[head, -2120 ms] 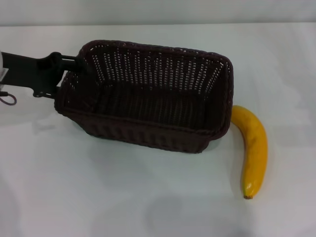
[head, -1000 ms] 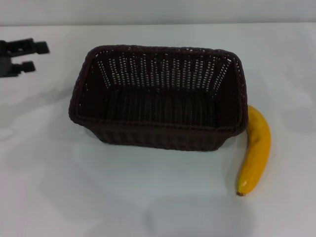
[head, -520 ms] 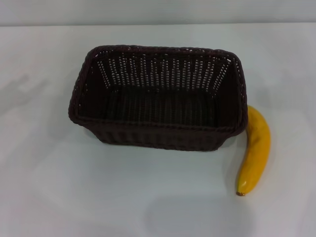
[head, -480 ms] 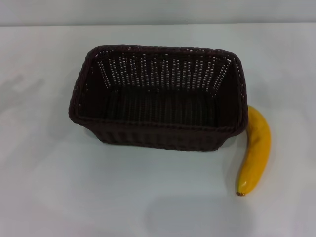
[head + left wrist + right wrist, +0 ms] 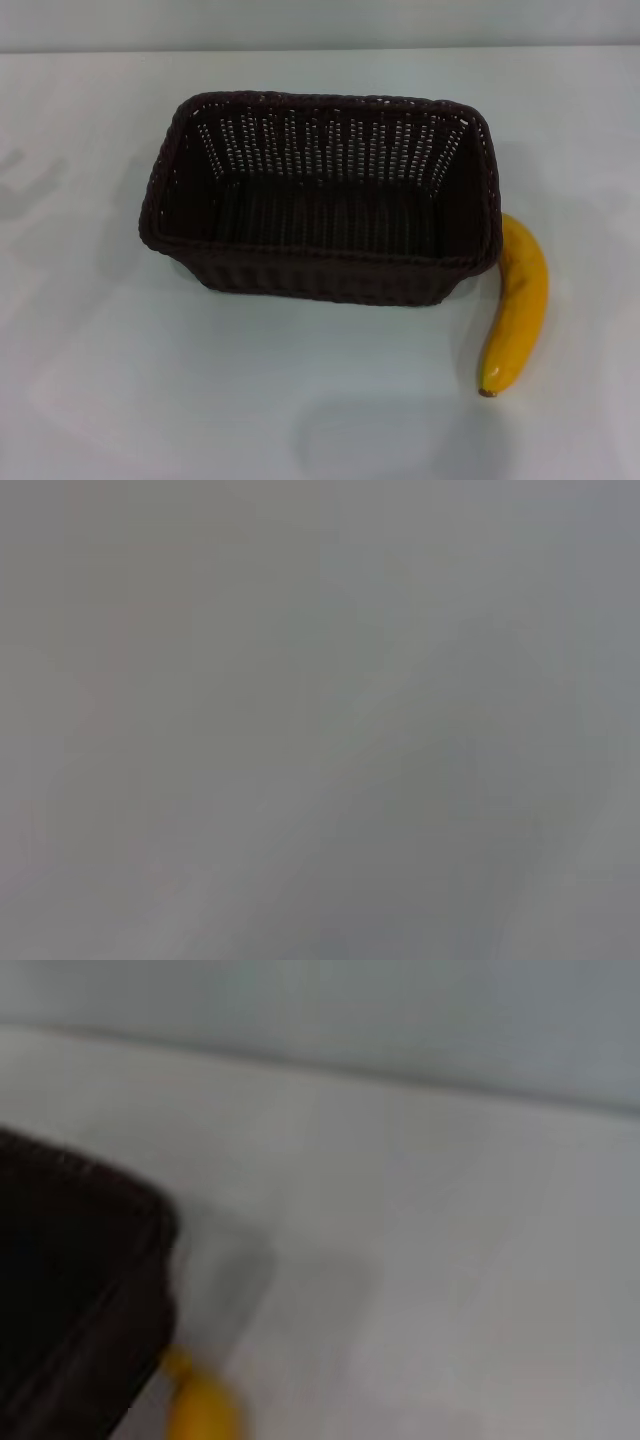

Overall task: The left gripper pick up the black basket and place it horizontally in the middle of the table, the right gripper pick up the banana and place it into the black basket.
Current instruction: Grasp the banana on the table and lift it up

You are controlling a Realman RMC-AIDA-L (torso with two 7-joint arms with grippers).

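Note:
The black basket (image 5: 320, 195) stands upright and empty in the middle of the white table (image 5: 200, 400), its long side running left to right. The yellow banana (image 5: 517, 305) lies on the table against the basket's right end, dark tip toward me. Neither gripper shows in the head view. The right wrist view shows a corner of the basket (image 5: 70, 1290) and one end of the banana (image 5: 200, 1405), but none of that gripper's fingers. The left wrist view shows only blank grey surface.
The table's far edge (image 5: 320, 50) runs along the top of the head view, with a pale wall behind it. White table surface lies in front of the basket and to its left.
The left gripper let go of the basket and drew away off the left edge of the head view. The basket now sits square, and the banana was nudged slightly.

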